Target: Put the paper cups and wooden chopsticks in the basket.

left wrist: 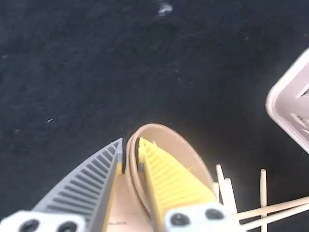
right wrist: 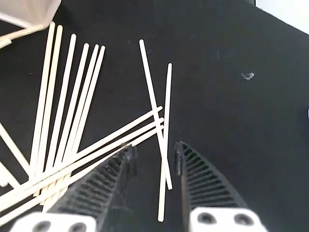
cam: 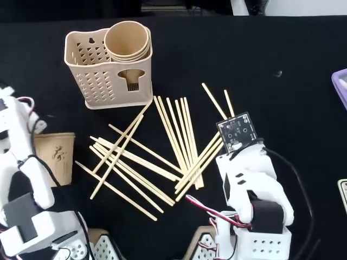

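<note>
The left gripper, one ribbed grey finger and one ribbed yellow, is pinched tight on the thin rim of a tan paper cup that lies on its side on black cloth. The right gripper hangs with its black ribbed jaws apart, straddling two thin crossed chopsticks. More of these pale wooden sticks lie in a loose scatter between the arms. Beyond them stands a beige slotted plastic basket, with nested cups in one compartment.
</note>
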